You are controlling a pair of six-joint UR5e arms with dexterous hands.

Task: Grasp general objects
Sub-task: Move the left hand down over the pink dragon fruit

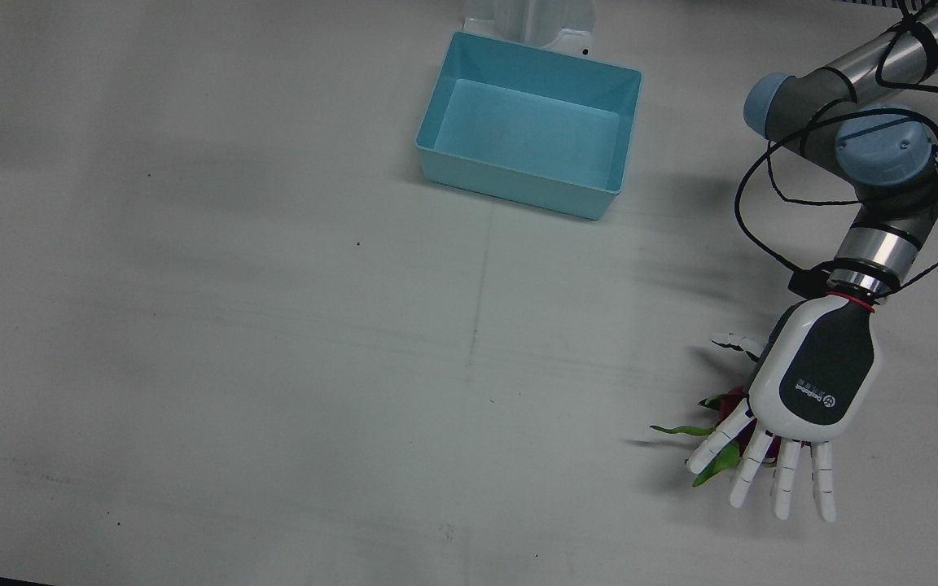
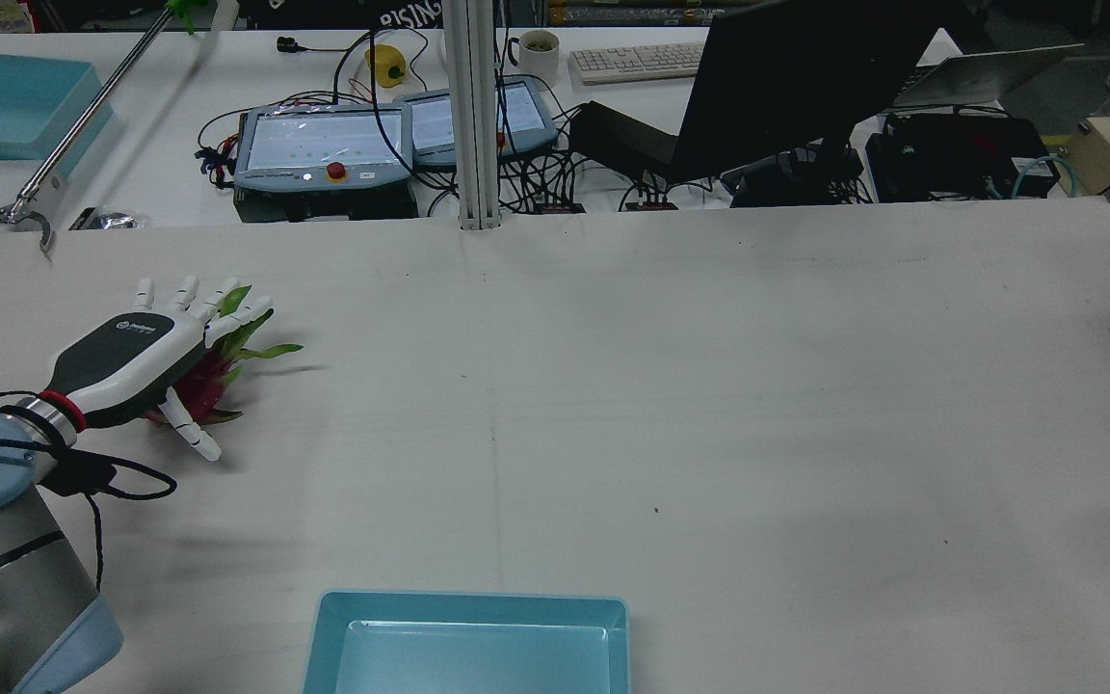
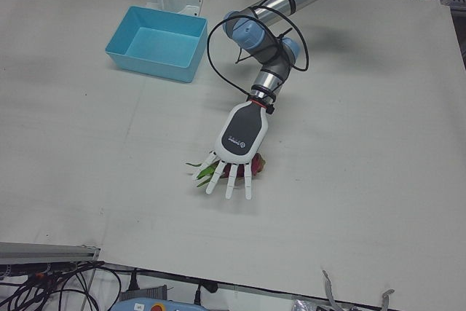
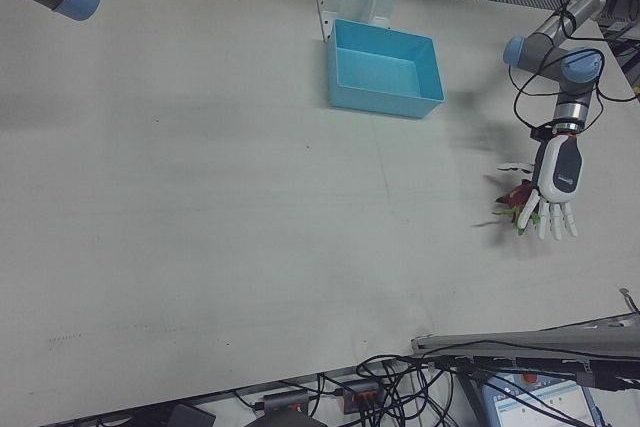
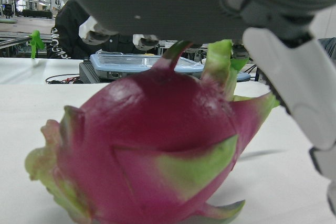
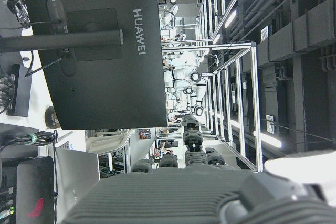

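White worktop [image 1: 273,366], bearing one empty blue bin [image 1: 528,124] at the robot's edge, well apart from the fruit. Left robot hand [image 1: 803,399]: palm down directly over the fruit, fingers spread straight, released, holding nothing; right robot hand: open above the table, holding nothing. Dragon fruit [image 2: 203,386]: magenta with green scales, lying on the worktop under the left palm.

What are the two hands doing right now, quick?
Left hand: open, fingers spread over the dragon fruit, not gripping it.
Right hand: open and still above the table, holding nothing.
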